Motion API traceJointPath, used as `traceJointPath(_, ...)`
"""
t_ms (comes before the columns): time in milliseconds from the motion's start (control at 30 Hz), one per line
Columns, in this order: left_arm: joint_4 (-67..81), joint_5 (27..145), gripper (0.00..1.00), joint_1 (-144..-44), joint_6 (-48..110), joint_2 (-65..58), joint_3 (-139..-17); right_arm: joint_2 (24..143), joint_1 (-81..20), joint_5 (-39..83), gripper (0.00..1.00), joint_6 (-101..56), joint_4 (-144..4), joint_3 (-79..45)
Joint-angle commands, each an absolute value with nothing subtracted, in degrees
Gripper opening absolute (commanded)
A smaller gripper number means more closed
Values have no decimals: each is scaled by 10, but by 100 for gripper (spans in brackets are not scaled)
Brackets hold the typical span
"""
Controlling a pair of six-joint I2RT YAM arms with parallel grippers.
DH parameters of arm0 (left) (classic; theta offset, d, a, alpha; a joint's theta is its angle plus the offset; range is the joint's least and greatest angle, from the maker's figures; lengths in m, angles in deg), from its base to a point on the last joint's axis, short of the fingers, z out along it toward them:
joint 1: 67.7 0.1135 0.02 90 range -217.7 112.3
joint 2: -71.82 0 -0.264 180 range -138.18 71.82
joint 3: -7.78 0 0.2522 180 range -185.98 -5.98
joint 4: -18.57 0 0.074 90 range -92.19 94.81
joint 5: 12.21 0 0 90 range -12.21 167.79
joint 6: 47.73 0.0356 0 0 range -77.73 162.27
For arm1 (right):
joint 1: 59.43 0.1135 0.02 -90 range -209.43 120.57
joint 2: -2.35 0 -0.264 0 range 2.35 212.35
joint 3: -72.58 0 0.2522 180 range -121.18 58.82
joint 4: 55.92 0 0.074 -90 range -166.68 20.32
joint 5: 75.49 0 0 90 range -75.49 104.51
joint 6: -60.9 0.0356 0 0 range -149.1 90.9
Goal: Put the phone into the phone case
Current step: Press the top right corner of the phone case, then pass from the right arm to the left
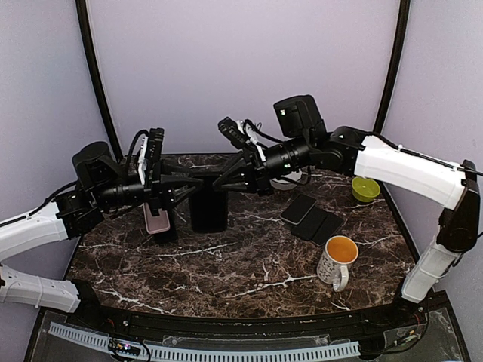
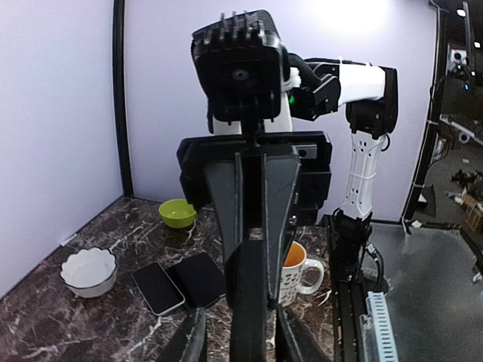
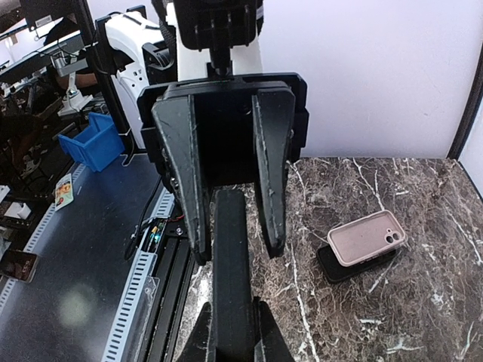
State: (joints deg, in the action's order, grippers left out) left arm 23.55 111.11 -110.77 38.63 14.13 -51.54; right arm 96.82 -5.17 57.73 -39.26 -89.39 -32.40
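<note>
A black phone-sized slab point(image 1: 209, 210) is held upright in the air, well above the table, between both grippers; I cannot tell whether it is a phone or a case. My right gripper point(image 3: 232, 332) is shut on its edge point(image 3: 230, 256). My left gripper point(image 2: 241, 339) is open, its fingers point(image 2: 190, 341) straddling the slab point(image 2: 249, 302) with gaps on both sides. A pink phone case point(image 1: 157, 220) lies on a black phone-sized object point(image 3: 339, 268) under the left arm; it also shows in the right wrist view point(image 3: 367, 237). A light-rimmed phone point(image 2: 158, 288) and a black one point(image 2: 200, 277) lie flat on the right.
An orange-lined mug point(image 1: 337, 260) stands near the front right. A green bowl point(image 1: 365, 188) sits at the far right and a white bowl point(image 2: 88, 271) behind the right arm. The two flat phones point(image 1: 299, 209) lie between slab and mug.
</note>
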Motion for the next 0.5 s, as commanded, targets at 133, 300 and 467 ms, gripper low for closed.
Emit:
traceJointPath(133,258,1069,42,-1108,387,154,-453,922,-53,581,0,-381,-844,-314)
traceJointPath(300,312,1091,31,-1110,343,143,-419,916,-54,578,0,-382,-842,-309)
traceJointPath(467,328,1093,1,-1115,319,135,-403,913,-57,576,0,-378,-833,-295)
